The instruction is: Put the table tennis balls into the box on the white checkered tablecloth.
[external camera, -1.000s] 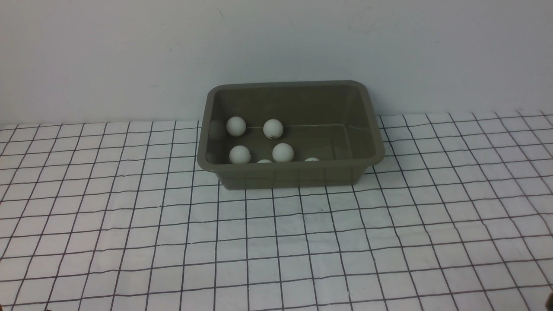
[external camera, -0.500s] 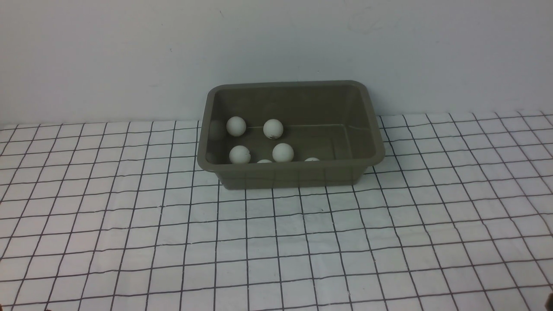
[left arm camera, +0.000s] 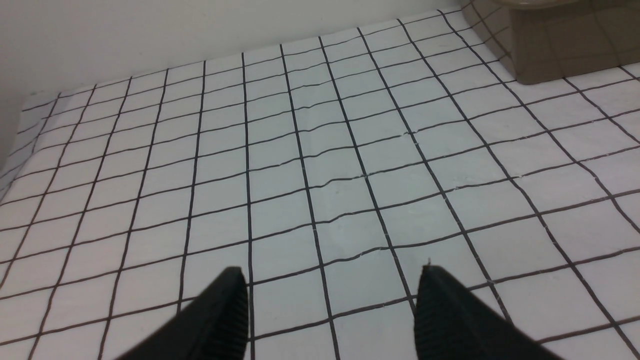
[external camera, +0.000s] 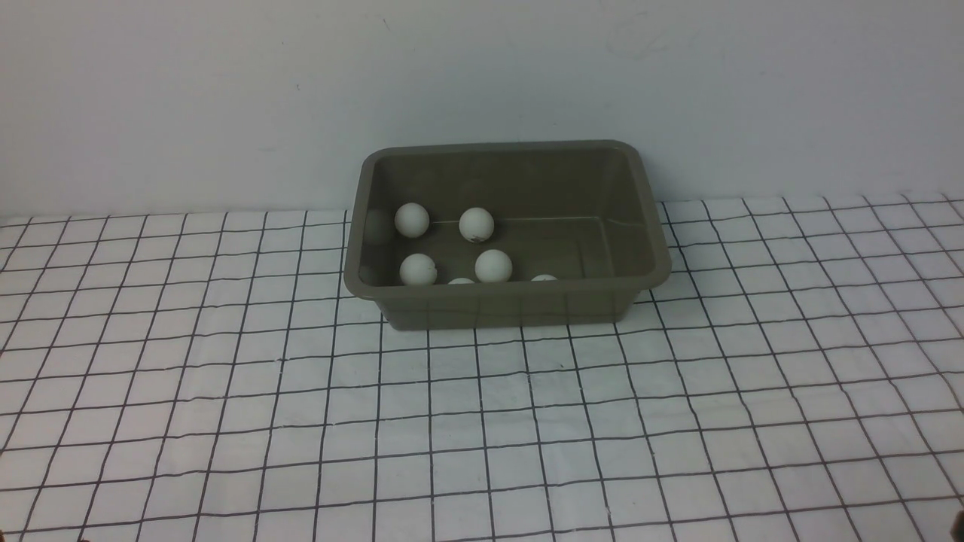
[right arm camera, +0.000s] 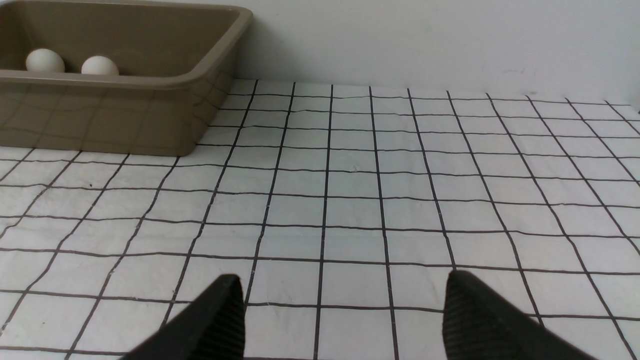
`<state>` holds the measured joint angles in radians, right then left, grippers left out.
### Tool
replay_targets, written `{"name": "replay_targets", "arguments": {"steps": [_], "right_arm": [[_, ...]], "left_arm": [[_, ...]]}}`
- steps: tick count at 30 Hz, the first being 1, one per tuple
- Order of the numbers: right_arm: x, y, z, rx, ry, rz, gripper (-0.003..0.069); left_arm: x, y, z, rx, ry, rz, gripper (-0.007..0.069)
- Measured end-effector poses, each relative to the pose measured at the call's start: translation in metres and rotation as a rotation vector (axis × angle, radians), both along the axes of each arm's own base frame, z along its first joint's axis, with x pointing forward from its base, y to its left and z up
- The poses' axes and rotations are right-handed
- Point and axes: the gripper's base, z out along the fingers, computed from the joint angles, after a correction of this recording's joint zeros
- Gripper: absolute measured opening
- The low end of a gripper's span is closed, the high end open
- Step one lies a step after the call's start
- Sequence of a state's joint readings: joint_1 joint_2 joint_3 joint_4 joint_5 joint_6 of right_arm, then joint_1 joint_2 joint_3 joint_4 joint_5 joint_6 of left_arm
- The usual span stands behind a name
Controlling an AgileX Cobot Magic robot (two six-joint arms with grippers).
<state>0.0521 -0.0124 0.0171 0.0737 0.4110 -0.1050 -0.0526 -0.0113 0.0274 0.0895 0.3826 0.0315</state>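
Apparently done: table tennis balls [external camera: 493, 265] all inside box [external camera: 648, 226], frame centre; none on white checkered tablecloth [external camera: 482, 421]. Left gripper [left arm camera: 330, 305] and right gripper [right arm camera: 342, 315] agape, empty, well short of box.

Background. A plain, pale grey-white wall [external camera: 482, 75] fills the upper part of the front view, matte and unbroken apart from a few faint scuffs and small dark specks. It meets the table surface along a nearly straight horizontal line. Lighting is soft and even, slightly dimmer toward the upper corners, with only weak shadows at the wall's base.
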Motion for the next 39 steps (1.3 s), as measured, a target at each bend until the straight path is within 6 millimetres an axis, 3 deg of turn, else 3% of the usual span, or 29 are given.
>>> {"name": "replay_targets", "arguments": {"steps": [12,39], "right_arm": [[0.0002,-0.0032,0.0003,0.107,0.002,-0.061,0.0482],[0.0003,-0.0032,0.0001,0.099,0.002,-0.059,0.0482]], "left_arm": [[0.0,0.0,0.0,0.0,0.0,0.0,0.0405],[0.0,0.0,0.0,0.0,0.0,0.0,0.0405]]}}
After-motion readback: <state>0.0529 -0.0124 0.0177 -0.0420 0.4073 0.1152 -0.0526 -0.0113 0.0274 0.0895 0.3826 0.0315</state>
